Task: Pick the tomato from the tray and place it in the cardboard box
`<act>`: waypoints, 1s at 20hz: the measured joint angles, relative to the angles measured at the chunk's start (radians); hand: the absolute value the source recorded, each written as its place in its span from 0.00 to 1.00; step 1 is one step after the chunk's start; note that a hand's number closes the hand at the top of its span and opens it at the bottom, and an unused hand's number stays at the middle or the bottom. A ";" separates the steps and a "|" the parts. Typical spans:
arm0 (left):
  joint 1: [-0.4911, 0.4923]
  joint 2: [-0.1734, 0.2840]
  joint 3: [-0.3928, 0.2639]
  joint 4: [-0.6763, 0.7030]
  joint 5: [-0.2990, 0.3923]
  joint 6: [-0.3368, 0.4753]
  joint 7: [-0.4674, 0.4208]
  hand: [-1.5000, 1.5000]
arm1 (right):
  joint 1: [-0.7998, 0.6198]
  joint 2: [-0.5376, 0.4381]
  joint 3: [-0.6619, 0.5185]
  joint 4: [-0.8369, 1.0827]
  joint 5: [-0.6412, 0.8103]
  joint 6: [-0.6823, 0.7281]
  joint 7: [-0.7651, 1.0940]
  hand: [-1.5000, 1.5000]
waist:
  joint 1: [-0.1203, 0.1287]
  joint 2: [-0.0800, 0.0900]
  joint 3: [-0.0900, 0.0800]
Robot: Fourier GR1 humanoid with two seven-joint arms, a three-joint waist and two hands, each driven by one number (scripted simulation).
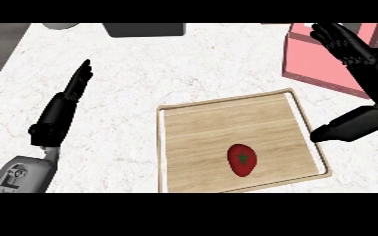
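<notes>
- Fingers straight on both black hands, right and left; nothing held.
- Red oval tomato on pale wooden tray.
- Risk: tomato rolling from a glancing grasp.

Red tomato – green star-shaped calyx up, on wooden tray; pink box at upper right
</notes>
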 measured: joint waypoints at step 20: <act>-0.033 0.018 -0.012 -0.075 0.000 -0.143 0.048 0.50 | 0.042 -0.268 0.119 -0.326 0.503 0.236 -0.167 0.00 | 0.025 0.005 0.001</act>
